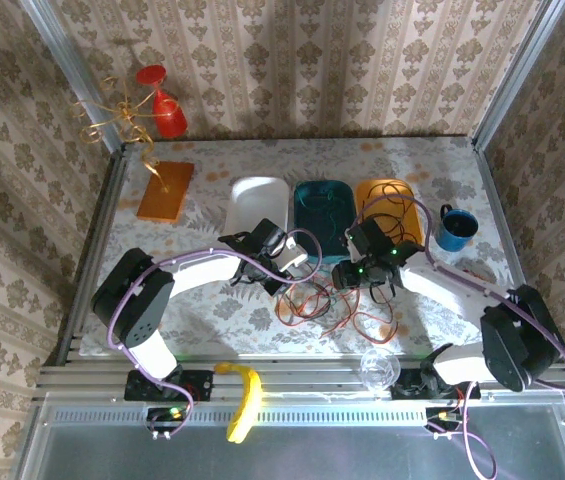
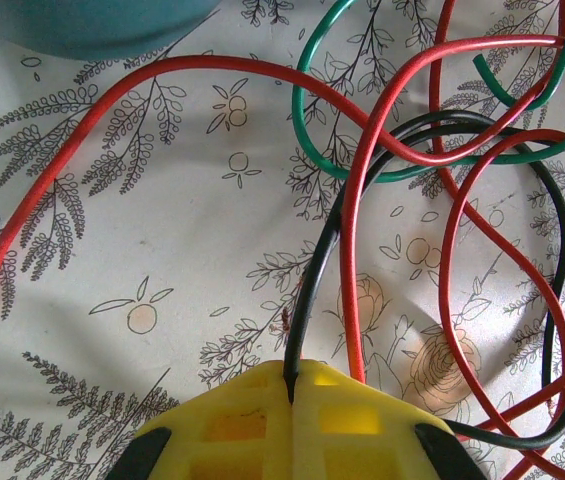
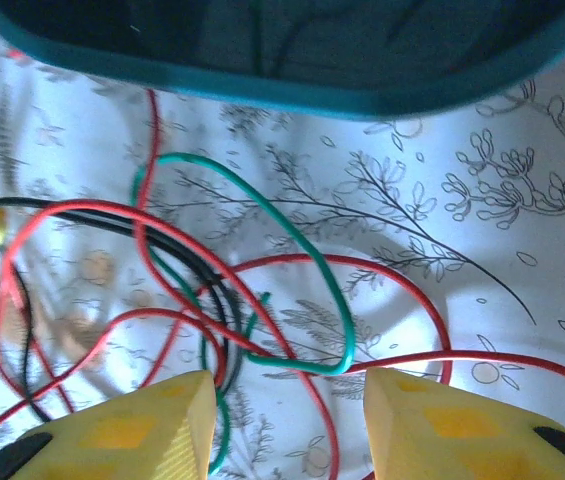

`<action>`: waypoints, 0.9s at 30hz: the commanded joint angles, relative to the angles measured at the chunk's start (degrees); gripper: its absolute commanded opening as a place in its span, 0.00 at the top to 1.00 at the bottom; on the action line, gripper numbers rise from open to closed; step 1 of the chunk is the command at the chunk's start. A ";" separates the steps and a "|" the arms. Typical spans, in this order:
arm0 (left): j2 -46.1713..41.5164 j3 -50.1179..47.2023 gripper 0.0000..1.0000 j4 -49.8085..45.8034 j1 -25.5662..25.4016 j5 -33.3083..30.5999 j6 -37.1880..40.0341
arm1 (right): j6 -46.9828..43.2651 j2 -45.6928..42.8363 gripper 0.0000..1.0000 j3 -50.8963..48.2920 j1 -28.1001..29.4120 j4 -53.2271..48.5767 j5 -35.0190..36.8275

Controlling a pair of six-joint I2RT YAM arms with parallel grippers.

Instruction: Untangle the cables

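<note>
Floral-print tabletop point(image 1: 212, 315): cables point(image 1: 337, 305) are seen tangled at centre of the top view, just below the teal tray point(image 1: 322, 205). The black cable point(image 2: 312, 280) is pinched in the closed left gripper point(image 2: 290, 375). The right gripper point(image 3: 287, 400) is spread open over the tangle.

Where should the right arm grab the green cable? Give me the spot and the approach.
Grip the green cable on the bare arch of its loop nearest the teal tray: there it lies alone, clear of the red cable and black cable. Come straight down from above, fingers astride it.
</note>
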 commanded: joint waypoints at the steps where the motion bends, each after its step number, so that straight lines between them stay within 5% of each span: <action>1: 0.26 1.60 1.00 -0.46 0.12 0.57 0.58 | 0.04 3.25 0.55 -0.57 -0.05 2.33 1.12; 4: 0.19 1.64 1.00 -0.44 0.13 0.39 0.55 | 0.86 6.61 0.58 -0.76 -0.05 4.71 0.20; 7: 0.19 1.56 1.00 -0.47 0.12 0.14 0.28 | 2.33 8.12 0.89 -0.42 -0.05 4.75 2.21; 9: 0.19 1.39 1.00 -0.30 0.04 -0.30 0.12 | 3.89 6.29 1.00 -0.14 -0.05 2.72 8.23; 15: 0.80 0.83 1.00 0.26 0.05 -0.74 0.20 | 5.66 -6.62 1.00 -1.78 -0.78 -0.37 22.00; 27: 1.77 -0.48 1.00 1.43 0.12 -0.40 -0.06 | 8.20 -27.46 1.00 -2.52 -2.01 -0.75 29.88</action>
